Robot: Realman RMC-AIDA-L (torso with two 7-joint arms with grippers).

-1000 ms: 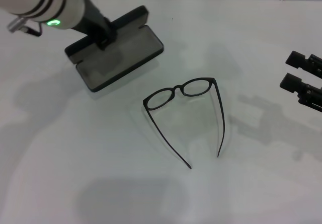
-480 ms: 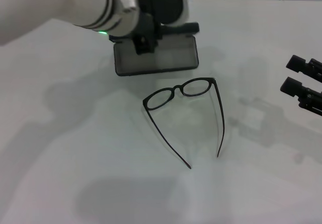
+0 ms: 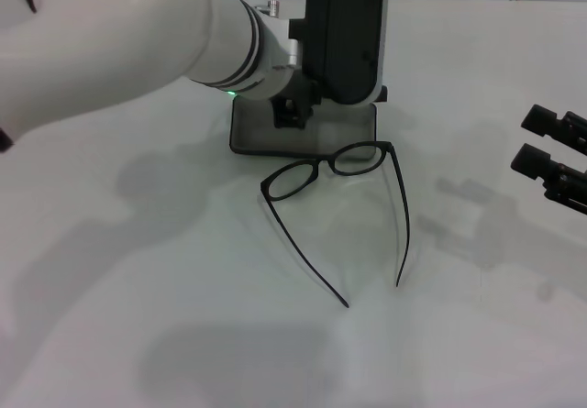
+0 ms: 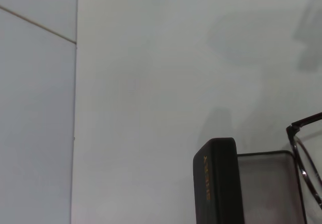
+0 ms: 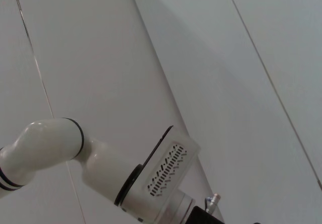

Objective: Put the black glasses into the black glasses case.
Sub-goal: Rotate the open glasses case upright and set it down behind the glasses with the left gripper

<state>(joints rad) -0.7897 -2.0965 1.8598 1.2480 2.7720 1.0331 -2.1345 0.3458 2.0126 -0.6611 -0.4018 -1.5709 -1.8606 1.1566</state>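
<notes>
Black glasses case [image 3: 303, 137]: on table [image 3: 138, 316], far centre, lid raised, directly behind black glasses [image 3: 341, 202]. Left gripper [image 3: 293, 110]: at case's left part. Right gripper [image 3: 555, 151]: far right edge, well apart from both.

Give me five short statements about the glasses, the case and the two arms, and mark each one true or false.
1. The glasses lie on the table with both arms unfolded. True.
2. The glasses are already inside the case. False: they lie on the table, in front of the case.
3. The case is open, its lid raised. True.
4. The right gripper holds the glasses. False: it sits off at the right edge, holding nothing.
5. The left gripper is at the case. True.
</notes>
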